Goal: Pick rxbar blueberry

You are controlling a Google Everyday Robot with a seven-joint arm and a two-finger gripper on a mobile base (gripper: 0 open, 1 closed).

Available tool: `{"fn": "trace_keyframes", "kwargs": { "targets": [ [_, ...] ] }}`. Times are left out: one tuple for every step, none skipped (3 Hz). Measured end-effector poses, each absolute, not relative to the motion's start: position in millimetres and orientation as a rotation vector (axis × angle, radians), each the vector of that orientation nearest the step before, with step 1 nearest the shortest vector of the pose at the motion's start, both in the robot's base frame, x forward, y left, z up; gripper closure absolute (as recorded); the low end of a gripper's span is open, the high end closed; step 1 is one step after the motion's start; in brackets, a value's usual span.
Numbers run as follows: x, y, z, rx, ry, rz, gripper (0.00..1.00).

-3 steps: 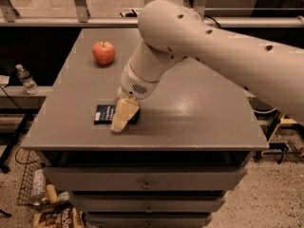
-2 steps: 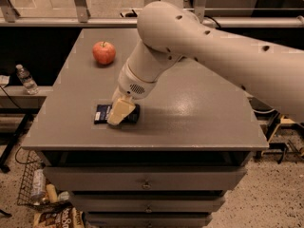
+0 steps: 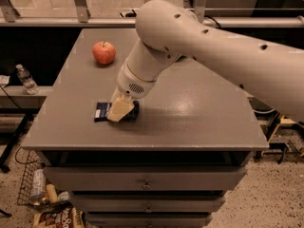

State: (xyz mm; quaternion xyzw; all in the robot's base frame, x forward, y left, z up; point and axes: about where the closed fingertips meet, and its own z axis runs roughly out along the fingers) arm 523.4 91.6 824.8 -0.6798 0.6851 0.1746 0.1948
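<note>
The rxbar blueberry (image 3: 101, 111), a flat dark navy bar with faint white print, lies on the grey table (image 3: 190, 108) near its front left. My gripper (image 3: 121, 110) is down on the bar and covers its middle; both ends show. The bar rests on the tabletop. The big white arm (image 3: 199, 46) reaches in from the right.
A red apple (image 3: 104, 52) sits at the table's back left, well away from the gripper. Drawers (image 3: 147, 179) run under the tabletop. A water bottle (image 3: 26, 79) stands on a low shelf at left, and a wire basket (image 3: 38, 189) with packages is on the floor.
The gripper has shifted slightly left and a little farther onto the bar. The bar has shifted slightly toward the back; the apple stays where it was.
</note>
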Motion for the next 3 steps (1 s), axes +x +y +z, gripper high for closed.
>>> {"fn": "trace_keyframes", "kwargs": {
  "targets": [
    [532,81,851,-1.863,1.863,0.423,1.00],
    [546,63,886,-1.821,1.799,0.336,1.00],
    [558,48,916,-1.763,1.695,0.339,1.00]
  ]
}}
